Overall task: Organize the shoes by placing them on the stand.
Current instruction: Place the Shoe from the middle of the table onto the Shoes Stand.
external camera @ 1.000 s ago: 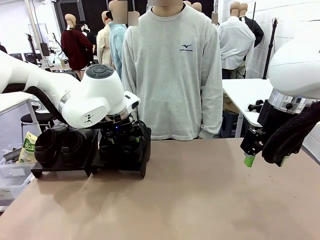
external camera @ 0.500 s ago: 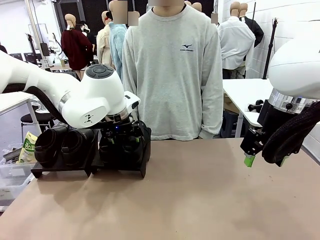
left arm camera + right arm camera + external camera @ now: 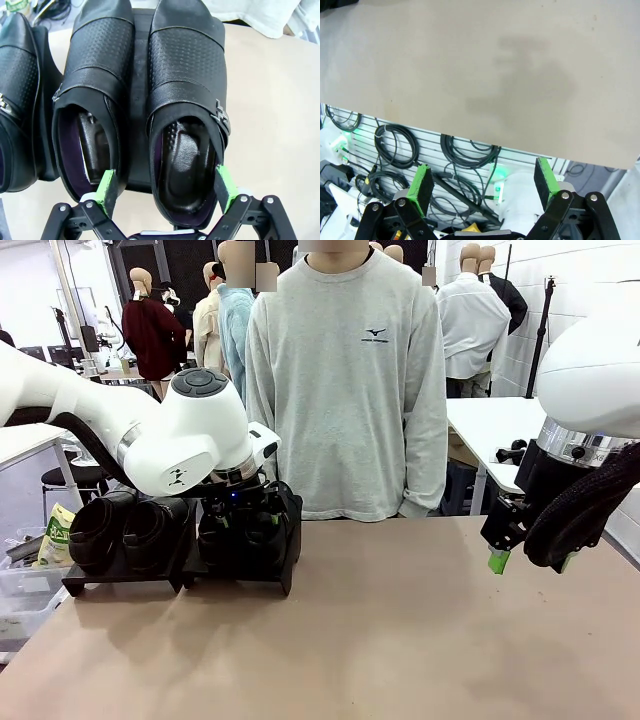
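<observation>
Nothing's moved since a second ago. Left claw (image 3: 165, 182) hangs wide open over the shoes (image 3: 187, 100) on the stand (image 3: 240, 565), far left of the desk (image 3: 400, 640). Right claw (image 3: 528, 562) hovers wide open, empty, at the right.

Four black shoes (image 3: 150, 530) on stand (image 3: 120, 580); two stand units side by side; two grippers; one person (image 3: 345, 380) behind table (image 3: 380, 640).

Light: bright, even, overhead | Shadows: soft, faint on table (image 3: 400, 630) | Glare: sheen on shoes (image 3: 185, 65) | Focus: sharp throughout | Distortion: wide-angle bend at wrist-view edges | Blur: none
</observation>
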Robot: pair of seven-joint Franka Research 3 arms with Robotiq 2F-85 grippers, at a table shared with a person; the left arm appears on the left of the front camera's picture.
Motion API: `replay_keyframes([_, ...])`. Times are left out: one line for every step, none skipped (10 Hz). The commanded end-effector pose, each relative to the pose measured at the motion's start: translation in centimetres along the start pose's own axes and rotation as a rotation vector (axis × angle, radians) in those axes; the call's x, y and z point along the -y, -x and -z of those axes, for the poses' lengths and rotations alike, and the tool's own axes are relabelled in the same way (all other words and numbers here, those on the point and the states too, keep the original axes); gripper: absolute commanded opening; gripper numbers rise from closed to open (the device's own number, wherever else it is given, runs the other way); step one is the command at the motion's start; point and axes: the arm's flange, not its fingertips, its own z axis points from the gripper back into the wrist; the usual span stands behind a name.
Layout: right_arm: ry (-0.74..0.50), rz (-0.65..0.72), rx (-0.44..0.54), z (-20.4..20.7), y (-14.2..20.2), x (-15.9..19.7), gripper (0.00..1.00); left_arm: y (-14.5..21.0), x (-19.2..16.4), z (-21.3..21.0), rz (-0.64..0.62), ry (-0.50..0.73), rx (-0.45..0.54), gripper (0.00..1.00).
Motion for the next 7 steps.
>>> replay_keyframes([-0.011,-0.015,-0.005,-0.16,-0.30,-0.04,1.00,-0.07,0.01,0.02,0.005,0.007,0.013,1.00])
replay_keyframes([-0.011,-0.015,-0.005,-0.16,-0.30,-0.04,1.00,-0.07,0.01,0.02,0.005,0.007,0.013,1.00])
replay_keyframes([-0.011,-0.015,-0.005,-0.16,-0.30,-0.04,1.00,-0.07,0.01,0.02,0.005,0.007,0.013,1.00])
replay_keyframes([-0.011,-0.015,-0.005,-0.16,-0.30,-0.04,1.00,-0.07,0.01,0.02,0.005,0.007,0.013,1.00])
replay_keyframes([-0.011,-0.015,-0.005,-0.16,-0.30,-0.04,1.00,-0.07,0.01,0.02,0.005,0.007,0.013,1.00])
replay_keyframes([-0.011,-0.015,-0.005,-0.16,-0.30,-0.04,1.00,-0.07,0.01,0.02,0.005,0.007,0.013,1.00])
replay_keyframes([-0.011,-0.015,-0.005,-0.16,-0.30,-0.04,1.00,-0.07,0.01,0.02,0.005,0.007,0.013,1.00])
